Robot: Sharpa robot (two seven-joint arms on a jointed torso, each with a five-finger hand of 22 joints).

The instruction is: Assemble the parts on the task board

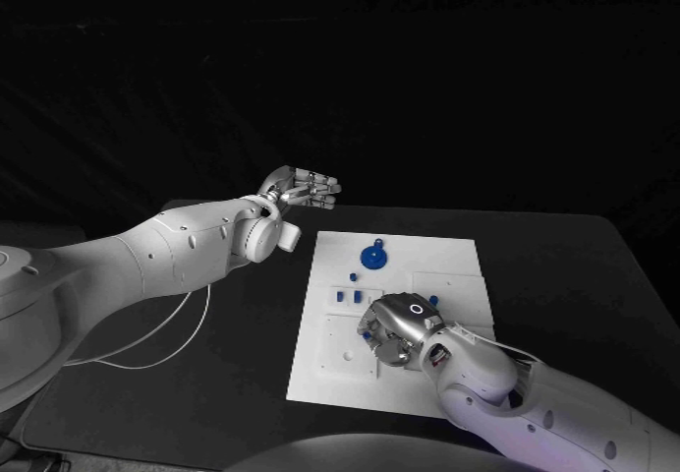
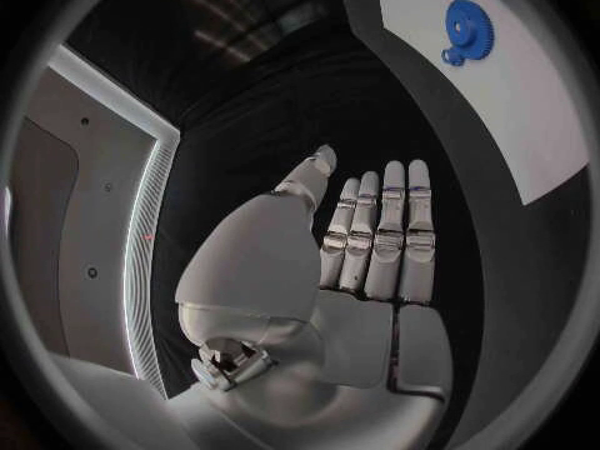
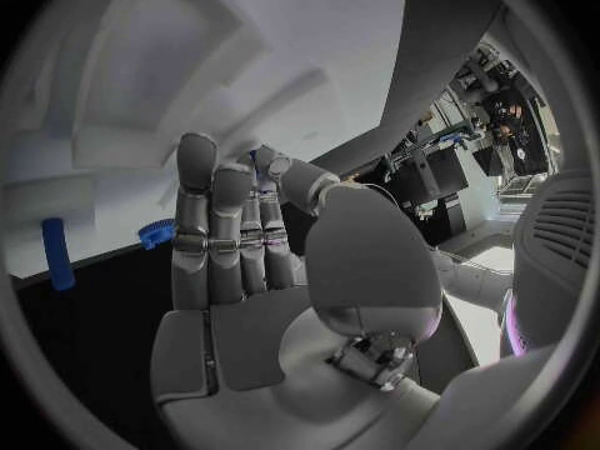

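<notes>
A: What lay nearest on the table (image 1: 567, 256)?
B: The right hand (image 1: 404, 329), low over the near half of the board (image 1: 442, 258). It covered the middle of that half, so whatever sat beneath it was hidden.

A: Any parts by it?
B: A few small blue parts (image 1: 350, 295) stood on the board just beyond the hand, toward the board's left edge. Another small one (image 1: 433, 292) sat past the hand, nearer the right edge. In the right wrist view a blue peg (image 3: 56, 253) stood upright and a blue toothed piece (image 3: 156, 233) showed beside the fingers (image 3: 206, 220).

A: How were that hand's fingers?
B: Close together, side by side, reaching toward the board. A bit of blue showed at the fingertips, but I could not tell whether it was held.

A: And farther out?
B: A blue gear (image 1: 372, 258) lay flat on the far half of the board, well apart from both hands. The left wrist view showed it (image 2: 469, 30) too, on white.

A: The left hand?
B: The left hand (image 1: 302, 187) hung beyond the table's far edge, off the board's far left corner. Its fingers (image 2: 381, 235) were straight and side by side, thumb a little apart, holding nothing.

A: The surface and room?
B: A black table, with dark cloth behind it.
</notes>
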